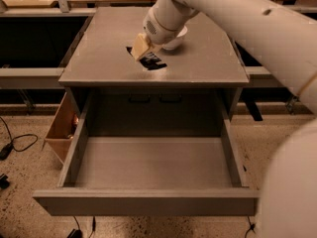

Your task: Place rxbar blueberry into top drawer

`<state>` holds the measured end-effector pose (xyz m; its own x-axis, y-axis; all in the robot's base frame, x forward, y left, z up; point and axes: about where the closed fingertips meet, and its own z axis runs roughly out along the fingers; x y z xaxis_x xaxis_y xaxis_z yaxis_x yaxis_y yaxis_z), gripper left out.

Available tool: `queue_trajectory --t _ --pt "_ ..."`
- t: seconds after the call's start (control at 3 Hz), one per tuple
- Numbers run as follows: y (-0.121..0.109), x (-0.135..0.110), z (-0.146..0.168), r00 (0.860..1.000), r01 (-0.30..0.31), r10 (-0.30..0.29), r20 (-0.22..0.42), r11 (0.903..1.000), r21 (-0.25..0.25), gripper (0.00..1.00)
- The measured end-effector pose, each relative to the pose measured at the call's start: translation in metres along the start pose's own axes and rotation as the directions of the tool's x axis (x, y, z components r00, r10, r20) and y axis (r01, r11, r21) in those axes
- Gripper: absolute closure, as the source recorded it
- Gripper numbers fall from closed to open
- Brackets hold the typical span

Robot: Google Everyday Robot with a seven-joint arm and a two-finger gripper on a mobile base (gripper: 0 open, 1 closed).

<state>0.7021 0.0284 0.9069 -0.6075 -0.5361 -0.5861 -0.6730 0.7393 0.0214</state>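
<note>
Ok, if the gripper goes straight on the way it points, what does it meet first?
The dark rxbar, or, if the gripper already has it, the cabinet top, a little way below the gripper; whether gripper and bar already touch is unclear, as depth is hard to judge.

The white arm [257, 19] reaches in from the upper right and slopes down to the left. The wrist [161, 24] bends downward, and the hand [138, 53] points down, low over the middle of the bench [99, 63].

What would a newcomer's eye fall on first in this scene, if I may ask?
The big white arm reaches in from the right, its gripper perhaps already touching the dark rxbar blueberry over the grey cabinet top, beside a white bowl. Below, the top drawer stands pulled wide open.
</note>
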Motion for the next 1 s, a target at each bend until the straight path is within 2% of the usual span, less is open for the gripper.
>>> queue_trajectory --t 0.33,0.67,1.0 --pt "0.011 0.061 -0.018 1.0 -0.016 0.016 -0.024 0.9996 -0.021 1.0" --pt "0.031 0.12 0.004 0.998 -0.026 0.021 -0.059 0.9962 -0.083 1.0" --pt "0.055 0.166 0.042 0.994 -0.06 0.05 -0.092 0.993 -0.102 1.0"
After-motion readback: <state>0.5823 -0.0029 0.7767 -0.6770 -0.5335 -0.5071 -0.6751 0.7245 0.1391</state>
